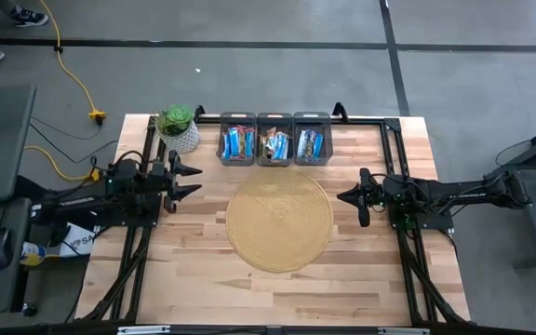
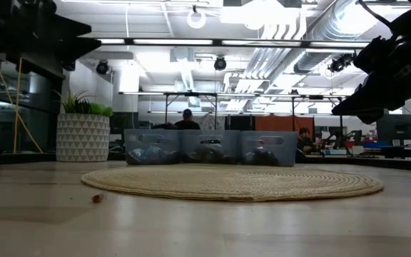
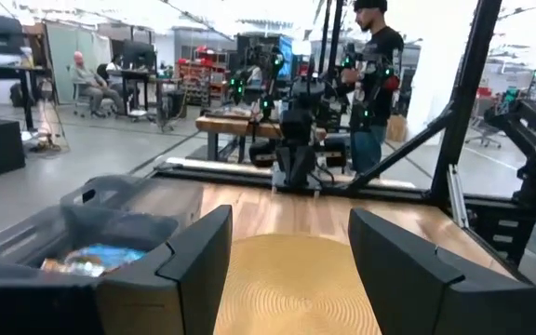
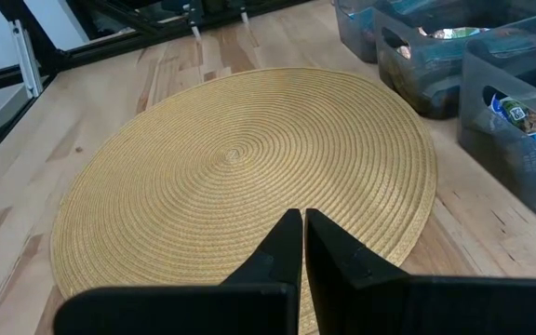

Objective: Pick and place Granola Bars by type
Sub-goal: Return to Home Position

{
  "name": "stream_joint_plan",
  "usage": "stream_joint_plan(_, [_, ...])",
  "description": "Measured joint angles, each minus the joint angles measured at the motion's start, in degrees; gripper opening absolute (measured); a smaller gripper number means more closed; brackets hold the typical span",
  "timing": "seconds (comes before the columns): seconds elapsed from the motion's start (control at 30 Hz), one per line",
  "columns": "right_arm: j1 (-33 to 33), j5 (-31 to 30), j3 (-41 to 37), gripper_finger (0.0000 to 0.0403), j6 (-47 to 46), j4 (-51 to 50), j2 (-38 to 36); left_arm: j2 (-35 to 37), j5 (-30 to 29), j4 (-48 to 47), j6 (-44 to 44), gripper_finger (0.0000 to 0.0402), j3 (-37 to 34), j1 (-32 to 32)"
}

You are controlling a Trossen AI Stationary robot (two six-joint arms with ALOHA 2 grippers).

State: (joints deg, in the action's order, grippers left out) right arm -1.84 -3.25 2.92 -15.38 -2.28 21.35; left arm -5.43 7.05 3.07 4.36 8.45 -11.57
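Observation:
The Granola Bars (image 1: 238,142) lie inside three dark grey bins (image 1: 274,121) lined up at the table's far edge; blue, red and gold wrappers show. My left gripper (image 1: 196,180) hovers open at the table's left, level, pointing toward the round woven mat (image 1: 279,223); its wrist view shows nothing between the fingers (image 3: 203,265). My right gripper (image 1: 341,196) waits shut at the mat's right rim, tilted slightly down (image 4: 302,244). One bin with a blue wrapper (image 3: 100,256) sits beside my left fingers.
A potted plant (image 1: 177,127) in a white pot stands at the far left corner, close to the leftmost bin. A small crumb (image 2: 97,198) lies on the wood near the mat. Dark frame rails (image 1: 394,140) run along the table's sides.

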Motion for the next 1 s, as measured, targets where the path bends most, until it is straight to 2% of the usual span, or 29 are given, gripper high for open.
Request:
stream_joint_plan(0.1, [-0.01,0.0,0.0,0.0,-0.02,0.0,0.0,3.1,0.17,-4.23,-0.09,0.0214,0.0,0.0])
stream_joint_plan(0.2, [0.01,0.0,-0.02,0.0,0.0,0.0,-0.01,5.26,1.45,-4.53,-1.0,0.0214,0.0,0.0])
stream_joint_plan(0.27, [0.01,0.0,-0.02,0.0,0.0,0.0,-0.01,5.09,1.7,-4.43,-1.12,0.0214,0.09,0.08])
stream_joint_plan(0.47, [-0.01,0.0,-0.04,0.0,0.0,0.0,-0.01,4.6,6.06,-12.38,-2.49,0.0214,0.0,0.11])
stream_joint_plan(0.67, [0.01,-0.02,-0.04,0.0,-0.02,0.0,0.0,4.61,5.55,-13.9,-6.62,0.0214,0.0,0.11])
stream_joint_plan(1.0, [0.0,-0.01,-0.04,0.0,0.0,0.0,0.01,4.58,5.54,-20.0,-7.87,0.0214,0.0,0.11])
